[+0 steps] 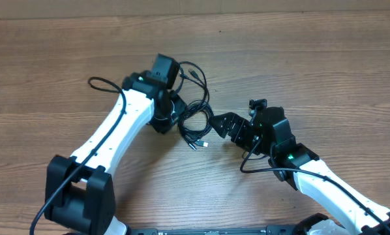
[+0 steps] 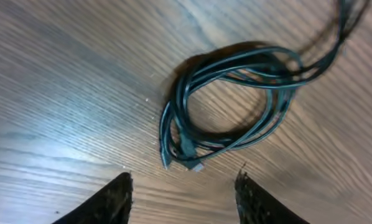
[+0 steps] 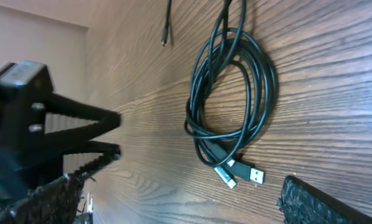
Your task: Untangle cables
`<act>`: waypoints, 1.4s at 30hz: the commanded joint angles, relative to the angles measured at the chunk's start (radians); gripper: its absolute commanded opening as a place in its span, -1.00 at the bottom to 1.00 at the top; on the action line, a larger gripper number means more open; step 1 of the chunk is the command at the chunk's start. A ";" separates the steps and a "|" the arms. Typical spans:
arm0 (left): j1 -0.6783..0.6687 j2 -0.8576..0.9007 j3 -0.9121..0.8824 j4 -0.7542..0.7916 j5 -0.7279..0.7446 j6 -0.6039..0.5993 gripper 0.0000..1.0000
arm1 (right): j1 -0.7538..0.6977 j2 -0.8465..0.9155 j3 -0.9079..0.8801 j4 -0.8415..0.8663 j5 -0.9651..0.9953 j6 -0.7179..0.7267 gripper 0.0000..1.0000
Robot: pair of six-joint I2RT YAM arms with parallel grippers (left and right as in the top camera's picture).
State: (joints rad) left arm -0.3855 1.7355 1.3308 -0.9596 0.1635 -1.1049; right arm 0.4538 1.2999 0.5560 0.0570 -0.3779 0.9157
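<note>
1. Wood-grain table [image 1: 58, 46] carries the whole scene. Two white arms reach in from the near edge, and the cables [image 1: 196, 125] lie on the bare top between them, near the middle.
2. The cables are thin black cords, mostly wound into a loose oval coil lying flat on the wood. A few strands leave the coil toward the far side of the table and loop beside the left arm's wrist.
3. In the right wrist view, two silvery plug ends [image 3: 243, 174] lie side by side at one end of the coil, resting on the table. A single thin strand tip [image 3: 165, 38] lies well apart from the coil, farther off.
4. The left gripper [image 2: 185, 186] has its jaws parted with nothing between them. The coil lies just ahead of its fingertips, one small plug nearest the gap, and no finger touches the cords in its own wrist view.
5. The right gripper [image 3: 180, 190] has its jaws spread wide and holds nothing. The coil lies on the wood ahead of it, with the silvery plugs near its right-hand finger but apart from it.
6. From overhead, the two grippers face each other across the coil, the left one on its left side and the right one on its right, both close. Whether either brushes a cord cannot be told from above.
7. In the right wrist view the left gripper appears as a dark shape, its two fingers forming a V beside the coil.
</note>
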 commanded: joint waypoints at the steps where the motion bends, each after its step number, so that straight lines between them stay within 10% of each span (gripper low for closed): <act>1: -0.029 -0.006 -0.076 0.072 0.012 -0.063 0.34 | -0.005 -0.005 -0.005 -0.005 0.023 -0.008 1.00; 21: -0.080 0.117 -0.252 0.391 -0.093 -0.182 0.03 | -0.006 -0.005 -0.005 -0.008 0.026 -0.008 1.00; 25: -0.090 0.158 -0.252 0.385 -0.094 -0.163 -0.78 | -0.006 -0.005 -0.005 -0.015 0.026 -0.008 1.00; 34: 0.005 0.050 -0.080 0.237 -0.077 0.383 -0.92 | -0.029 -0.010 -0.004 -0.007 0.026 -0.238 1.00; 42: 0.018 -0.108 0.095 -0.003 -0.060 0.719 -0.92 | -0.143 -0.009 0.008 -0.006 -0.151 -0.019 0.99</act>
State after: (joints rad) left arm -0.3538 1.6814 1.3968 -0.9379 0.0853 -0.5438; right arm 0.3279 1.2999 0.5560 0.0437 -0.4252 0.7528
